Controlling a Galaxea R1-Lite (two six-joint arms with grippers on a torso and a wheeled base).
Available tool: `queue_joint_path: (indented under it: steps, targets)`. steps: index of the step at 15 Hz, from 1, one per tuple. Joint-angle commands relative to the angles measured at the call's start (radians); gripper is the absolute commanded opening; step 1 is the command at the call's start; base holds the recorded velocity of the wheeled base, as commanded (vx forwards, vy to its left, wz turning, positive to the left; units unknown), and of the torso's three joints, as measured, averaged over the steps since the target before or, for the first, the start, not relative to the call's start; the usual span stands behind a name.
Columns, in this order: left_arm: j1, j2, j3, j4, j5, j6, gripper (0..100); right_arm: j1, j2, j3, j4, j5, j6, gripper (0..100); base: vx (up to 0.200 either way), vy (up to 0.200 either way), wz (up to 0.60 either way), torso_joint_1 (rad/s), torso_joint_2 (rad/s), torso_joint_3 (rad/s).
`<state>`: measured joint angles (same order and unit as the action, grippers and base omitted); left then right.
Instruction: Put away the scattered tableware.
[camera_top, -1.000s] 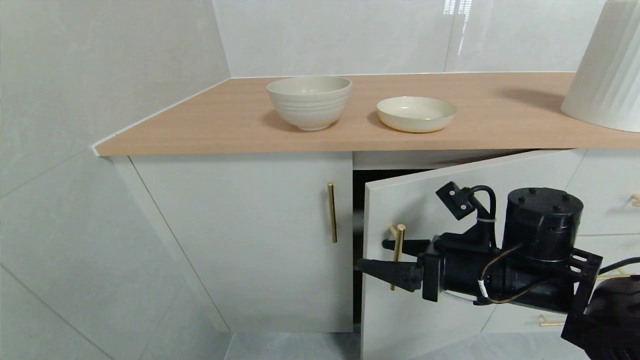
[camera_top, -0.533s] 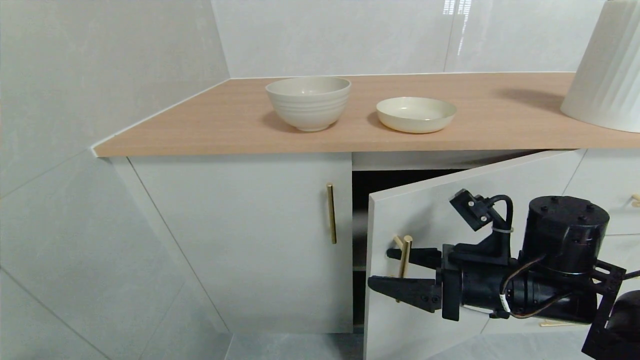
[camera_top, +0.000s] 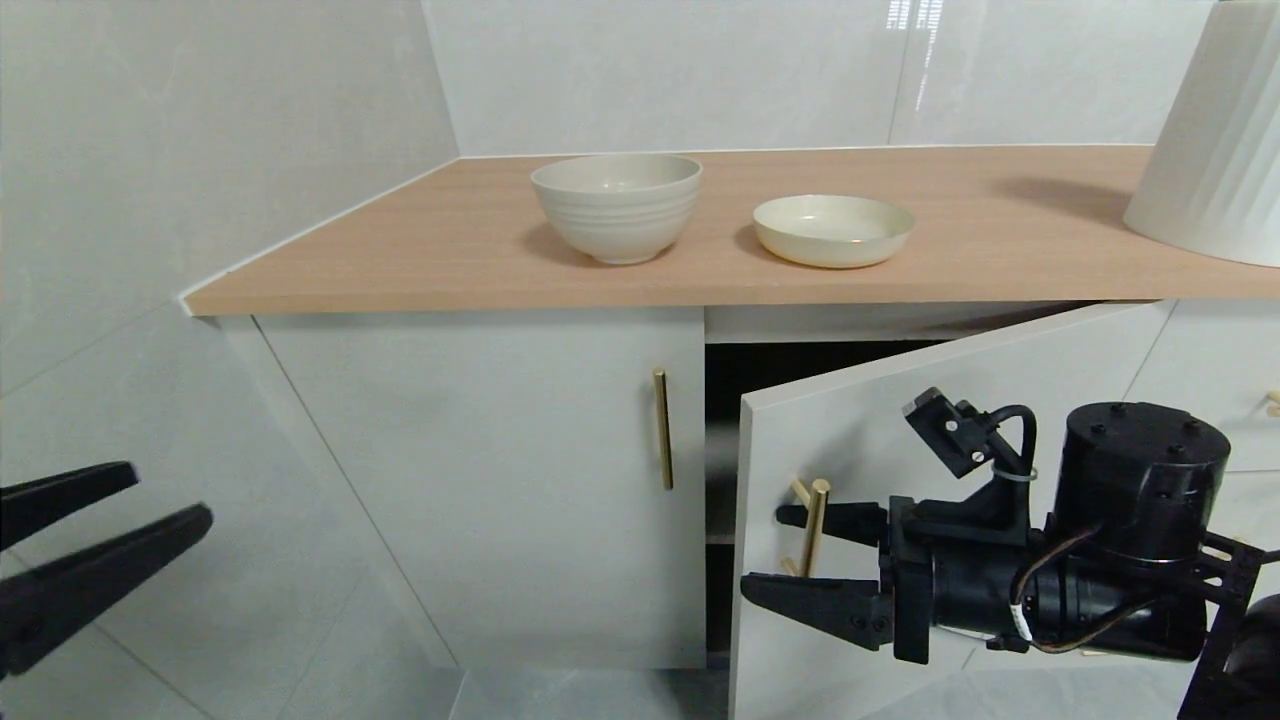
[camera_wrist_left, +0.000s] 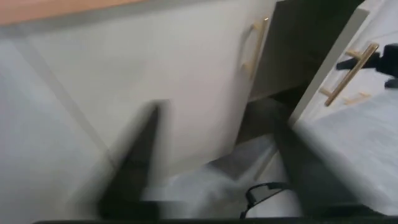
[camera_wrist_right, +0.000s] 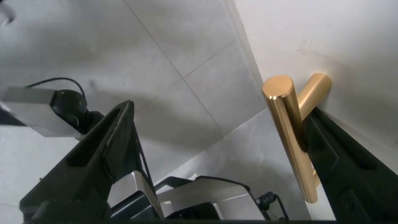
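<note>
Bowl (camera_top: 617, 205) and shallow dish (camera_top: 833, 229) stand on the wooden desk (camera_top: 400, 262), near each other but apart. Far left, low before the tiled wall (camera_top: 150, 200), the left gripper (camera_top: 170, 495) hangs with its fingers spread and nothing between them. Below the dish, the cabinet door (camera_top: 900, 400) stands ajar. The right gripper (camera_top: 765, 550) straddles its brass handle (camera_top: 817, 527), fingers apart on either side, not clamped. At the desk's far right stands a ribbed white vessel (camera_top: 1215, 140).

One bowl (camera_top: 617, 205), one shallow dish (camera_top: 833, 229), and two hands (camera_top: 172, 492) (camera_top: 762, 550).
</note>
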<state>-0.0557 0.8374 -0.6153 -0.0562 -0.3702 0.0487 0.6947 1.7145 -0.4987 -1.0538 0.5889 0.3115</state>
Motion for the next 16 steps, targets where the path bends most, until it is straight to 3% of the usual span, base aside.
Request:
queue_joint_path:
  steps: [1, 2, 3, 4, 5, 6, 7, 9, 10, 11, 12, 16]
  targets:
    - [-0.079, 0.206, -0.023, -0.073, -0.007, -0.003, 0, 0.0, 0.005, 0.002, 0.006, -0.001, 0.001, 100, 0.0, 0.0, 0.0, 0.0, 0.0, 0.0]
    - [-0.131, 0.262, -0.027, -0.102, -0.007, -0.015, 0, 0.0, 0.007, 0.002, 0.006, -0.001, 0.001, 100, 0.0, 0.0, 0.0, 0.0, 0.0, 0.0]
    - [-0.185, 0.313, -0.035, -0.136, -0.009, -0.055, 0, 0.0, 0.007, 0.003, 0.006, -0.001, 0.001, 100, 0.0, 0.0, 0.0, 0.0, 0.0, 0.0]
    - [-0.26, 0.376, -0.041, -0.202, -0.012, -0.139, 0, 0.002, 0.008, 0.003, 0.006, -0.001, 0.001, 100, 0.0, 0.0, 0.0, 0.0, 0.0, 0.0]
    - [-0.315, 0.428, -0.041, -0.278, -0.016, -0.204, 0, 0.008, 0.011, 0.006, 0.006, -0.001, 0.001, 100, 0.0, 0.0, 0.0, 0.0, 0.0, 0.0]
    - [-0.371, 0.509, -0.034, -0.375, -0.029, -0.257, 0, 0.009, 0.017, 0.009, 0.006, -0.001, 0.003, 100, 0.0, 0.0, 0.0, 0.0, 0.0, 0.0]
    - [-0.398, 0.589, -0.027, -0.456, -0.033, -0.28, 0, 0.009, 0.017, 0.012, 0.006, -0.001, 0.003, 100, 0.0, 0.0, 0.0, 0.0, 0.0, 0.0]
    - [-0.418, 0.738, -0.027, -0.597, -0.035, -0.291, 0, 0.011, 0.013, 0.023, 0.006, -0.001, 0.001, 100, 0.0, 0.0, 0.0, 0.0, 0.0, 0.0]
    - [-0.449, 0.833, -0.026, -0.718, -0.033, -0.296, 0, 0.014, 0.008, 0.026, 0.006, -0.001, 0.001, 100, 0.0, 0.0, 0.0, 0.0, 0.0, 0.0]
    - [-0.463, 0.862, -0.026, -0.76, -0.033, -0.302, 0, 0.016, 0.002, 0.028, 0.006, -0.001, 0.001, 100, 0.0, 0.0, 0.0, 0.0, 0.0, 0.0]
    - [-0.49, 0.948, -0.023, -0.869, -0.033, -0.313, 0, 0.019, -0.004, 0.032, 0.006, 0.0, 0.001, 100, 0.0, 0.0, 0.0, 0.0, 0.0, 0.0]
    - [-0.576, 1.069, 0.011, -1.022, -0.036, -0.308, 0, 0.019, -0.015, 0.034, 0.008, -0.001, 0.0, 100, 0.0, 0.0, 0.0, 0.0, 0.0, 0.0]
